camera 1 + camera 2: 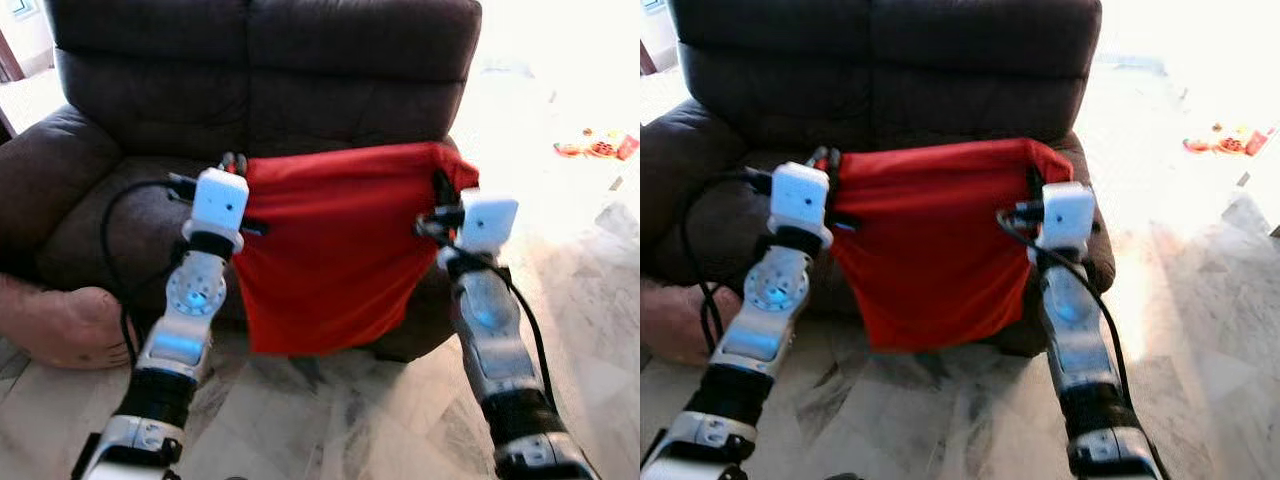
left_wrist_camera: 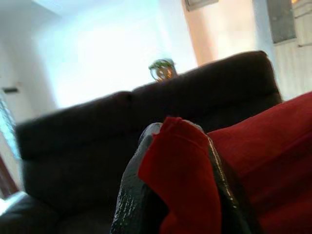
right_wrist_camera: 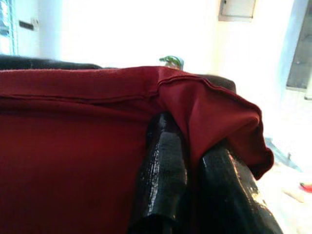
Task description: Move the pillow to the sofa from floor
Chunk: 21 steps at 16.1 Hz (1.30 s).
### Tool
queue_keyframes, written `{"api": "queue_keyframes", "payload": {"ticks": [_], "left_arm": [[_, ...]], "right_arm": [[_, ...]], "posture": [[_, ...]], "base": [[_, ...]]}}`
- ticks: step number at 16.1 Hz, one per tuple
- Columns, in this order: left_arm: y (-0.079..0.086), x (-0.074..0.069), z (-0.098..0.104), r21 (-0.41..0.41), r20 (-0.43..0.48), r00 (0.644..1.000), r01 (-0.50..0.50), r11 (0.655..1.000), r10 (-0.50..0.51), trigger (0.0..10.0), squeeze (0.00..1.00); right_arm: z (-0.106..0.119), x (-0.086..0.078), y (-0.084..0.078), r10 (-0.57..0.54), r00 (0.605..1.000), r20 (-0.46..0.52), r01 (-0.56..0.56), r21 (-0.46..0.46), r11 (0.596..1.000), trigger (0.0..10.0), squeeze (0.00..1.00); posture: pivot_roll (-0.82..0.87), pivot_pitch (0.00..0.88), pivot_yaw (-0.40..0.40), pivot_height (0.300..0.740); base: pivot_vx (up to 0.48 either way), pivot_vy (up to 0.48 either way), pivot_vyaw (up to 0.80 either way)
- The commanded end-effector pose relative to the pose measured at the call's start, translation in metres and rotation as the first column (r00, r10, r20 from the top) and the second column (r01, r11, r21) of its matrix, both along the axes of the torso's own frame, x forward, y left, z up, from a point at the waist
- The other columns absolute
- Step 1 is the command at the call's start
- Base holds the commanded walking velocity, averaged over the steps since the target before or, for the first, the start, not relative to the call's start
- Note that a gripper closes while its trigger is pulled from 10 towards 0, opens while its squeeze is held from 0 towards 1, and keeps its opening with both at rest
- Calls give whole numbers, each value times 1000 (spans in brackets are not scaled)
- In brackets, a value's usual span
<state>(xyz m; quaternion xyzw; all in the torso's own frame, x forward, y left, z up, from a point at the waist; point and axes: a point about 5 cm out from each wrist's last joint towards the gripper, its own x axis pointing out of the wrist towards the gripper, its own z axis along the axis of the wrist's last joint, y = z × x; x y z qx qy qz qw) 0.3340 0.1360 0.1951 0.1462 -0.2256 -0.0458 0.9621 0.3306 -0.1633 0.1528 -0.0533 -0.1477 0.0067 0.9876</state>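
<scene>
From our head camera we see a red cloth (image 1: 335,250) stretched between our two arms, lifted off the floor (image 1: 330,420) and hanging in front of the seat of the dark brown sofa (image 1: 260,80). Its top edge runs level with the front of the seat cushion, and its lower edge droops toward the pale marble tiles without reaching them. Our left gripper (image 1: 233,163) has the cloth's upper left corner, and our right gripper (image 1: 441,188) has the upper right corner. To the left, by the sofa's arm, a pink pillow rests on the floor. Small red and orange items (image 1: 597,147) lie on the bright tiles well off to the right; we cannot tell what they are.

The wrist cameras give us what the head view cannot. In the left wrist view the jaws are closed tight on a fold of red fabric, which bulges out between the black fingers (image 2: 130,190), with the sofa back rising behind. In the right wrist view the jaws are likewise pinched nearly together on the cloth, a seamed corner of the cloth draped over the fingers (image 3: 165,175). Both wrist views also show a small greenish object (image 3: 171,61) behind the top of the sofa back, against a bright white wall.
</scene>
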Motion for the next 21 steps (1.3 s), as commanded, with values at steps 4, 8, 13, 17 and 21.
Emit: {"api": "queue_keyframes", "payload": {"ticks": [4, 8, 13, 17, 21], "left_arm": [[32, 1, 4, -22, 19, 993, -115, 993, 115, 10000, 0], [23, 0, -10, -102, -47, 993, -114, 988, 109, 10000, 0], [19, 3, -8, -92, -51, 994, -99, 991, 95, 10000, 0], [20, 2, -5, -74, -38, 994, -105, 992, 102, 10000, 0], [26, 3, -1, -70, -25, 993, -118, 991, 117, 10000, 0]], "right_arm": [[-12, -21, -36, -158, 987, -17, 158, 26, 987, 10000, 0], [-22, -31, -33, -197, 979, -45, 199, 54, 979, 10000, 0], [-5, -24, -29, -174, 985, 3, 173, 39, 984, 10000, 0], [1, -18, -26, -179, 984, 17, 178, 38, 983, 10000, 0], [8, -16, -20, -145, 989, 37, 143, 42, 989, 10000, 0]], "posture": [[62, 0, -23, 740], [53, 0, -12, 740], [45, 0, -13, 740], [52, 0, -18, 740], [56, 0, -21, 740]], "base": [[0, 0, 0], [0, 0, 0], [0, 0, 0], [0, 0, -306], [196, 0, 0]]}}
